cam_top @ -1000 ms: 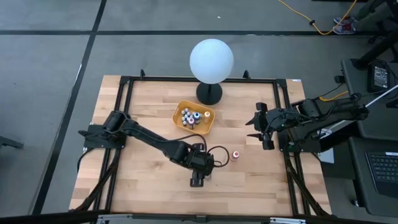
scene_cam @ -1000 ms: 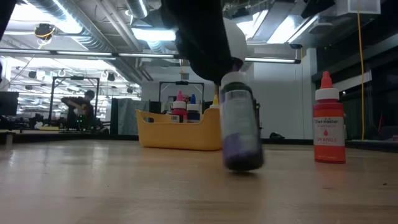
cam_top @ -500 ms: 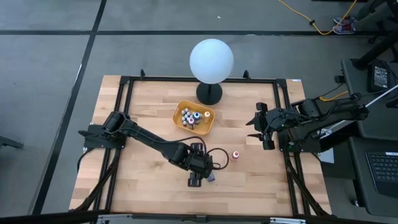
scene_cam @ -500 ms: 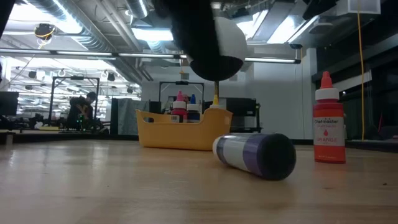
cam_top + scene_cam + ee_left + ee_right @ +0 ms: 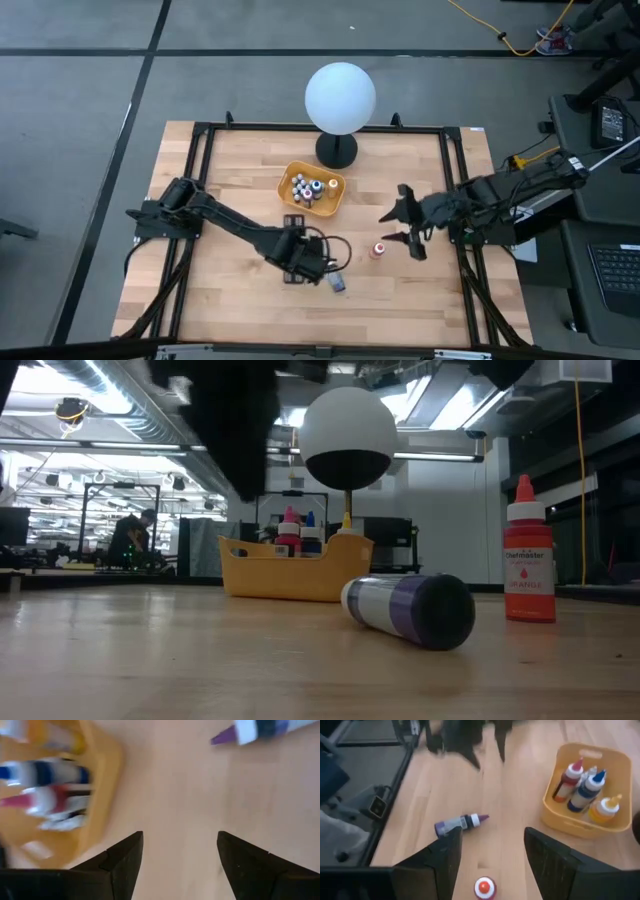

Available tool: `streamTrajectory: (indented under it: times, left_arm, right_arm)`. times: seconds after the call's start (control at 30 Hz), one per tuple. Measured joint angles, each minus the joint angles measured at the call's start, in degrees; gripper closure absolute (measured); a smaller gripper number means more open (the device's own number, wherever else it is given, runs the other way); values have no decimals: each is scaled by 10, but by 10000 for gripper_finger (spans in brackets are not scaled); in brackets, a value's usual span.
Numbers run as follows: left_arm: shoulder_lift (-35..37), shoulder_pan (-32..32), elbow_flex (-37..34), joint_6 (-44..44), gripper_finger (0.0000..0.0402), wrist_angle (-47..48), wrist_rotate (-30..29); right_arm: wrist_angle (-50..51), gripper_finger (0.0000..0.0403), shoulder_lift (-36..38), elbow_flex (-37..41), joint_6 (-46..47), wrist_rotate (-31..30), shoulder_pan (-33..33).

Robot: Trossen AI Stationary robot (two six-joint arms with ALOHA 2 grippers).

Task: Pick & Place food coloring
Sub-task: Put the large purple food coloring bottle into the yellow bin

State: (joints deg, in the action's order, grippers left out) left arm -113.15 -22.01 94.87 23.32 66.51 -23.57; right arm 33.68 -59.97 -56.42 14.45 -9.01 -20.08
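Left gripper [image 5: 292,272]: fingers [image 5: 125,862] spread wide, nothing between them. We note it has backed off toward 9 o'clock from the purple-tipped, purple-banded white plastic bottle [image 5: 337,284], which stood upright under it a second ago and now lies toppled on the bare wooden table [image 5: 230,180].

Right gripper [image 5: 408,228], open and empty, has swung in from the 3 o'clock edge and hovers just beside the upright orange-capped bottle [image 5: 377,249] (likely its target).

Yellow-orange rectangular plastic tray [image 5: 335,196] at 12 o'clock holds the other bottles. We judge the purple one needs a regrasp.
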Motion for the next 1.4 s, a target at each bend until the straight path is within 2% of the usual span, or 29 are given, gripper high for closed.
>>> streamTrajectory:
  times: [0.17,0.3,0.43,0.67,0.83,1.0,1.2,1.4]
  left_arm:
    - [71,-15,-60,9,153,6,-83]
    - [159,-16,-131,40,153,-6,-106]
    - [243,-18,-183,64,153,-8,-105]
    - [341,-51,-224,34,153,-7,-161]
    - [360,-82,-225,-19,153,-7,-203]
    - [362,-99,-225,-45,153,-8,-223]
    - [362,-105,-225,-46,153,-12,-224]
    - [362,-114,-225,-46,153,-12,-217]
  right_arm:
    - [-33,193,-53,-1,91,-79,-64]
    - [-102,204,-130,-1,184,-125,-103]
    - [-190,217,-230,-14,277,-129,-118]
    - [-167,225,-395,-119,425,-116,-120]
    - [-128,220,-484,-195,536,-88,-119]
    - [-55,180,-542,-248,605,-33,-108]
    - [-9,118,-553,-255,662,-4,-90]
    - [15,118,-555,-255,664,0,-78]
